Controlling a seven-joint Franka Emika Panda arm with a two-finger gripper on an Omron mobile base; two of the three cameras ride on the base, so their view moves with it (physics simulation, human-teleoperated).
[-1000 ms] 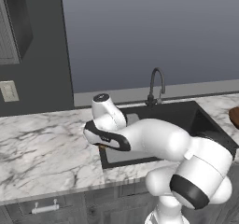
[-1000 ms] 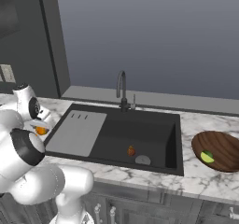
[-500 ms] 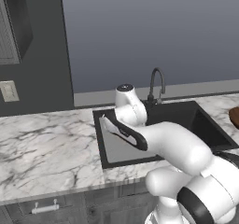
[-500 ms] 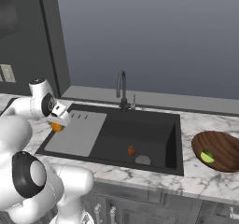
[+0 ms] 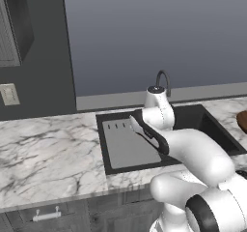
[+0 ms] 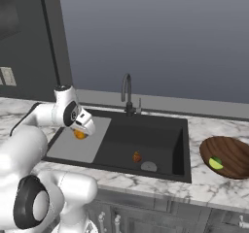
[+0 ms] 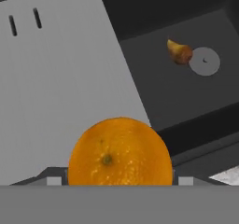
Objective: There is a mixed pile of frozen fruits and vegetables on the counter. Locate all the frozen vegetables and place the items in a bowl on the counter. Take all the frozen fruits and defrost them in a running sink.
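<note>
I held the orange ball (image 7: 120, 152) between my fingers above the drainboard (image 6: 78, 144), which lay left of the sink (image 6: 146, 140) basin. The stemmed fruit (image 6: 136, 157) sat in the basin beside the drain (image 6: 149, 166). The bowl (image 6: 228, 157) stood on the counter (image 6: 194, 186) right of the sink, a lime (image 6: 215, 163) inside it.

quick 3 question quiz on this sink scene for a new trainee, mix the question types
1. True or false: the gripper is shut on the orange ball.
2. Where does the brown stemmed fruit lie? A) on the drainboard B) in the sink basin, beside the drain C) in the bowl
3. Fill in: the pale yellow-green bit rests inside the ____.

Key: 1 true; 2 B; 3 bowl
</note>
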